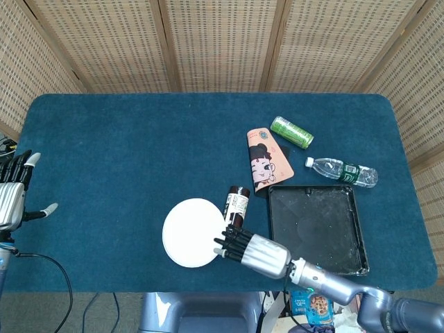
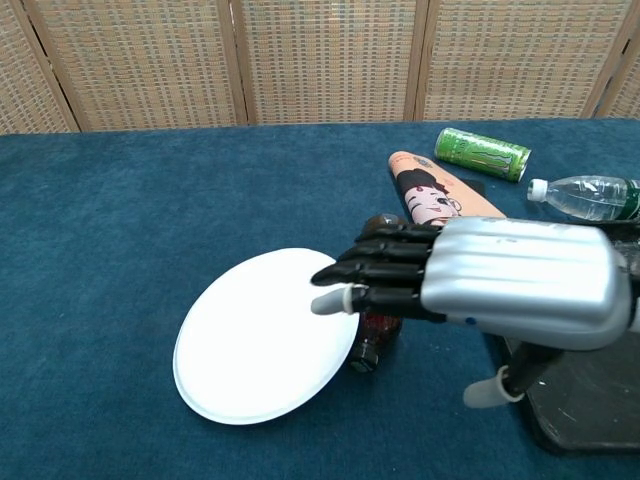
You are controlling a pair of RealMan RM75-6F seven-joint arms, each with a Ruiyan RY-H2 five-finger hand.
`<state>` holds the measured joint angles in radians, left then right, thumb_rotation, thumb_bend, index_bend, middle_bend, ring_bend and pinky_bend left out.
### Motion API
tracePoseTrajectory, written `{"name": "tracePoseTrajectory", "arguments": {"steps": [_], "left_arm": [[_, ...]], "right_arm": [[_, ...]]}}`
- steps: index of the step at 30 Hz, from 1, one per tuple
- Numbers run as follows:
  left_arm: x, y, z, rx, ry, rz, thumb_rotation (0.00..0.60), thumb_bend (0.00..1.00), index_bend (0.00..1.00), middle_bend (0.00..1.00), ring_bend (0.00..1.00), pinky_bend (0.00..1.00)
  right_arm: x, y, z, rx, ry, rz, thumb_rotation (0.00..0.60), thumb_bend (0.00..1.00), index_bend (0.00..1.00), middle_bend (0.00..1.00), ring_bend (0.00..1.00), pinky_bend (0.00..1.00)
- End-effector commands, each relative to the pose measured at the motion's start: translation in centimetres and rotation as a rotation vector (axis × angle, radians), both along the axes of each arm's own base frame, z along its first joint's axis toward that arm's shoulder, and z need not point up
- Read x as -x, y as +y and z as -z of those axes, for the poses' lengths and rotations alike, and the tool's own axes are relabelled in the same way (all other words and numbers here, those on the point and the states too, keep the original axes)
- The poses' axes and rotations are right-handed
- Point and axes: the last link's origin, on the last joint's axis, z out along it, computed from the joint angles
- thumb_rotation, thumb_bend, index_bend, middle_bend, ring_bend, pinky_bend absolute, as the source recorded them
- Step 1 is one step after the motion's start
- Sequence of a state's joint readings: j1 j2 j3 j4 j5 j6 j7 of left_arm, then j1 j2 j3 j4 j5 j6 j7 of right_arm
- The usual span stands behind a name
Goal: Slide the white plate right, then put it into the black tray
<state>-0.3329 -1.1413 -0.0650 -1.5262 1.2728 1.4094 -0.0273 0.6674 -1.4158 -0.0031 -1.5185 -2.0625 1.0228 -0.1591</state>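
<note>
White plate [image 1: 193,232] lies flat on the blue surface [image 1: 139,152], near front edge, left of centre-right clutter. Right hand [image 1: 253,251] reaches in low from the right, fingers [image 2: 385,268] extended and held close together, tips over the plate's right rim; it holds nothing, and contact w/ the plate can't be confirmed. In chest view the same hand's silver back fills the foreground, thumb hanging below.

Brown bottle [image 1: 236,205] lies on its side just right of the plate, its cap end partly hidden behind the fingers. Black tray [image 1: 318,231] sits further right, apart from the plate, w/ nothing in it but light scuffs.

Behind the tray: a pink printed packet [image 1: 267,159], a green can [image 1: 291,132] on its side, a clear water bottle [image 1: 341,171] lying flat.

Left hand [image 1: 12,198] hangs at far left edge of the surface, fingers spread, holding nothing.
</note>
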Motion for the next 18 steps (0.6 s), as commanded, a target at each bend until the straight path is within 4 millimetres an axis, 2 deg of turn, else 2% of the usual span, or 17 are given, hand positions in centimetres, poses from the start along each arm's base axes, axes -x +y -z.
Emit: {"name": "tracePoseTrajectory", "arguments": {"steps": [1,5,10,18], "left_arm": [[0.0,0.0,0.0,0.003,-0.002,0.001,0.6,0.0,0.0,0.0,0.0,0.0],[0.0,0.1,0.0,0.005,-0.004,-0.002,0.6,0.0,0.0,0.0,0.0,0.0],[0.2,0.2,-0.1,0.006,-0.012,-0.007,0.6,0.0,0.0,0.0,0.0,0.0],[0.3,0.4,0.0,0.015,-0.022,-0.014,0.6,0.0,0.0,0.0,0.0,0.0]], "right_arm": [[-2.4,-0.3,2.2,-0.029,0.022,-0.03,0.6,0.0,0.0,0.0,0.0,0.0],[-3.6,-0.9,4.3,-0.026,0.068,-0.052,0.6,0.0,0.01,0.0,0.0,0.0],[-3.8,-1.8,6.2,0.011,0.122,-0.089,0.6,0.0,0.02,0.0,0.0,0.0],[-4.4,-2.2,7.8,0.012,0.125,-0.098,0.6,0.0,0.04,0.0,0.0,0.0]]}}
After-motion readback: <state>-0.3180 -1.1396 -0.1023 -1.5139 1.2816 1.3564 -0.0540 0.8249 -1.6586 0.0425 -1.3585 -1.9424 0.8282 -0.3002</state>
